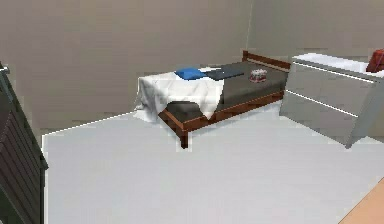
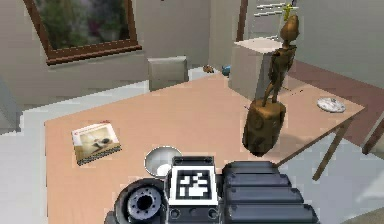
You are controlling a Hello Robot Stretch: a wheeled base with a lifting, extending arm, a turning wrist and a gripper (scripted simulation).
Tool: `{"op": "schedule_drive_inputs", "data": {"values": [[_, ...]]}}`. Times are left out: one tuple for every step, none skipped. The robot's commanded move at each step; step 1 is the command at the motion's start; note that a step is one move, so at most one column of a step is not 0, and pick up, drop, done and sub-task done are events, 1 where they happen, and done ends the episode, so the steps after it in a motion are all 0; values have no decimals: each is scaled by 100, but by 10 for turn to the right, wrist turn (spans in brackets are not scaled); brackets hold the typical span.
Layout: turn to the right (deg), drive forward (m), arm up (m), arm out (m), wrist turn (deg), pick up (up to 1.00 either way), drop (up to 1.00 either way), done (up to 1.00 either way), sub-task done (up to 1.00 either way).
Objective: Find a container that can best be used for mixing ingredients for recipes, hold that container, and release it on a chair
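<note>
Much bare floor before bed — bowl by table edge; jaws' hold: cannot tell.

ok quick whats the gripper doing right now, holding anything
gripper: cannot tell whether it holds anything; a small pale bowl lies on the table by it.

a dark slatted panel is cut off by the forward view's left edge; a white dresser runs off its right edge; a red and white thing on the bed is too small to name; in the arm side view, the far end of the gripper cannot be made out, so whether it holds anything cannot be told; a pale bowl just beyond it is partly hidden; the table hides the lower half of a chair
</note>
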Motion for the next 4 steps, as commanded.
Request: {"op": "schedule_drive_inputs", "data": {"values": [[0, 0, 0, 20, 0, 0, 0, 0, 0], [0, 0, 0, 0, 450, 0, 0, 0, 0], [0, 0, 0, 0, 450, 0, 0, 0, 0], [0, 0, 0, 0, 450, 0, 0, 0, 0]]}}
